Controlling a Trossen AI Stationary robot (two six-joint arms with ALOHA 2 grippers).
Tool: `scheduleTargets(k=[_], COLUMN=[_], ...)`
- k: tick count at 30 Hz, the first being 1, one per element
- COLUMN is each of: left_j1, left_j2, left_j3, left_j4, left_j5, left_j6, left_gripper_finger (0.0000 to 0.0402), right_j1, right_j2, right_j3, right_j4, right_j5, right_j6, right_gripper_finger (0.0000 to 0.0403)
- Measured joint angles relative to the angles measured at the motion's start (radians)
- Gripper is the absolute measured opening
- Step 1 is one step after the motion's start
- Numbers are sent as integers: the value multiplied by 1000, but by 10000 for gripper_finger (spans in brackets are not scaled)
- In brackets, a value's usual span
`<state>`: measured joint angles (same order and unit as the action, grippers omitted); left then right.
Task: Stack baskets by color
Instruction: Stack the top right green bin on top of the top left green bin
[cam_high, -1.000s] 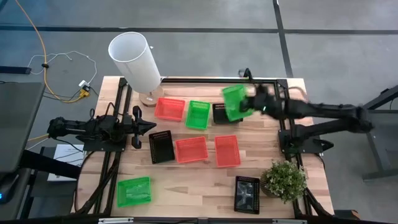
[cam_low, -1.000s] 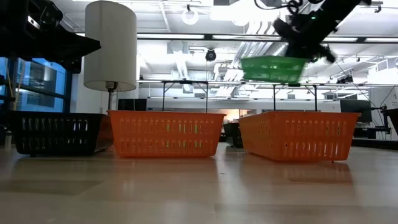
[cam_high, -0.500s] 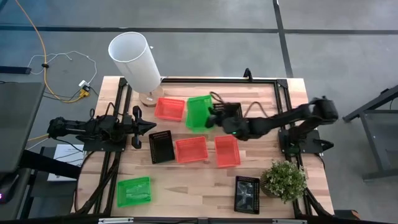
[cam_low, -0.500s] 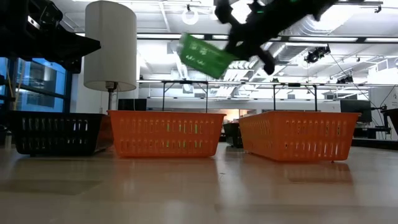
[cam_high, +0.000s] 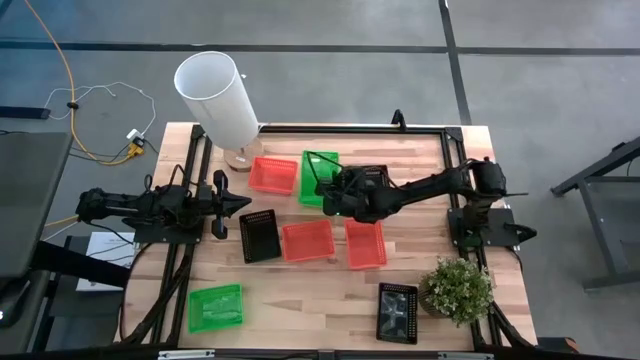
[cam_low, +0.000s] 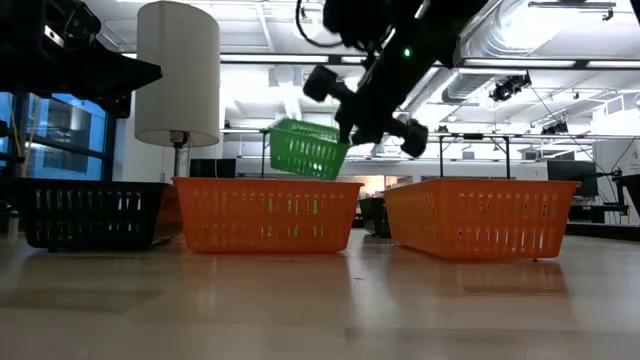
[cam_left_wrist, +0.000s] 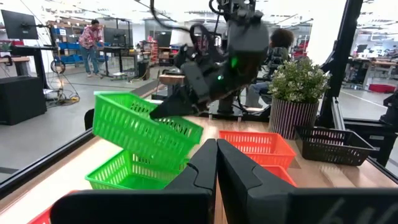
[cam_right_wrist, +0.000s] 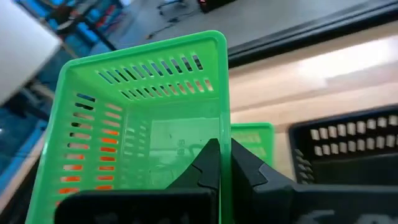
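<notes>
Tall white cylinder (cam_high: 218, 98) on a round wooden base (cam_high: 241, 157), at the table's far left corner, leaning out past the edge. Small green potted plant (cam_high: 458, 290) in a ribbed pot near the right edge, toward the near corner. Wooden table (cam_high: 300, 295), pale planks. Yellow cable (cam_high: 68, 75) and white wires (cam_high: 120, 100) on grey floor beyond the left side. Person (cam_left_wrist: 94, 38) standing far back in the room.

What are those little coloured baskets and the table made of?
The green basket held in the right gripper looks like thin moulded plastic: glossy, with even slotted walls and a smooth rim. The red baskets show the same slotted walls, so probably plastic too. The table seems to be pale wood, with plank lines and grain, though a laminate could look alike.
</notes>
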<state>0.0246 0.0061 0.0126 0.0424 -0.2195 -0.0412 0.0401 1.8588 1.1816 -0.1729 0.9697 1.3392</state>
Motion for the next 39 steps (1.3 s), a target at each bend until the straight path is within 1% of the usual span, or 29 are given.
scheduleTargets(k=[4, 9, 12, 16, 19, 25, 31, 35, 39], left_j1=[0, 0, 0, 0, 0, 0, 0, 0, 0], left_j2=[0, 0, 0, 0, 0, 0, 0, 0, 0], left_j3=[0, 0, 0, 0, 0, 0, 0, 0, 0], left_j4=[0, 0, 0, 0, 0, 0, 0, 0, 0], left_j5=[0, 0, 0, 0, 0, 0, 0, 0, 0], left_j6=[0, 0, 0, 0, 0, 0, 0, 0, 0], left_gripper_finger=[0, 0, 0, 0, 0, 0, 0, 0, 0], right_j1=[-5, -7, -8, -7, -7, -7, -12, -14, -16], right_j2=[8, 8, 8, 8, 8, 54, 79, 79, 79], right_j3=[0, 0, 0, 0, 0, 0, -1, -1, -1], right_j4=[-29, -29, -33, -41, -41, 7, 34, 29, 5], right_j5=[7, 15, -1, 7, -2, -38, -21, -35, -74], right_j6=[23, 15, 23, 19, 45, 63, 75, 56, 51], right_gripper_finger=[0, 0, 0, 0, 0, 0, 0, 0, 0])
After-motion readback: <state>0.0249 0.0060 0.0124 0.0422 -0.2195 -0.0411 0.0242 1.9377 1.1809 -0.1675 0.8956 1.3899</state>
